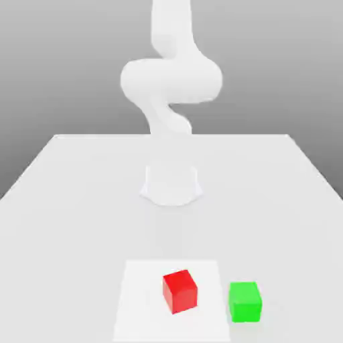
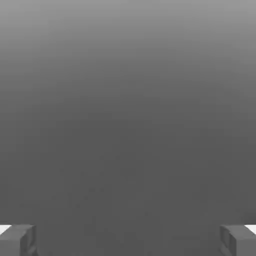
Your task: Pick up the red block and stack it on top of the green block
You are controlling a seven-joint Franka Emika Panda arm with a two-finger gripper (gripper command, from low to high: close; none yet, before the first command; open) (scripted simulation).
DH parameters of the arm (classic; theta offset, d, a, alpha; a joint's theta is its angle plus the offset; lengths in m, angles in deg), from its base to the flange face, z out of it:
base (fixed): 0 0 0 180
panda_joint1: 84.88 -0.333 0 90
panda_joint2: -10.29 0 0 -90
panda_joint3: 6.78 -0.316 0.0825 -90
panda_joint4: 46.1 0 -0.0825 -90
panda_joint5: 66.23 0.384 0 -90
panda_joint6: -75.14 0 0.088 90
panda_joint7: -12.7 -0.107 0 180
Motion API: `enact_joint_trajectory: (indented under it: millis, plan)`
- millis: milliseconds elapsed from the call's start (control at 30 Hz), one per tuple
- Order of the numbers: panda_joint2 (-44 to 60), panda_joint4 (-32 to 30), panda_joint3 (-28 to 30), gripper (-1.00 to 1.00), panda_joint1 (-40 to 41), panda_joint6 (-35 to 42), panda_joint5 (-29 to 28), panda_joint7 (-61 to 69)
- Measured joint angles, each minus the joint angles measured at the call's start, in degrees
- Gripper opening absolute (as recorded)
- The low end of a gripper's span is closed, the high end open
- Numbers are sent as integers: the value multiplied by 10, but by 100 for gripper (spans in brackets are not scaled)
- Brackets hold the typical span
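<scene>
The red block (image 1: pixel 180 291) sits on the white table (image 1: pixel 67 201) near its front edge, turned slightly askew. The green block (image 1: pixel 244 301) rests just to the exterior view's right of it, with a narrow gap between the two. In the hand view my gripper (image 2: pixel 128 241) is open: its two grey fingertips (image 2: pixel 18 240) stand far apart with nothing between them, and behind them is plain grey background. Neither block appears in the hand view.
The white arm (image 1: pixel 171 80) rises in a curl from its round base (image 1: pixel 171 184) at the middle of the table, well behind the blocks. A slightly brighter rectangular patch (image 1: pixel 137 301) lies under the red block.
</scene>
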Motion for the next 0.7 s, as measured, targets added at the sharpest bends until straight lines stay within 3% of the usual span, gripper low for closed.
enact_joint_trajectory:
  millis: [467, 700]
  plan:
    - [296, -129, 41, 0, -60, -153, 36, 145]
    - [439, -190, 41, 0, -64, -232, 11, 183]
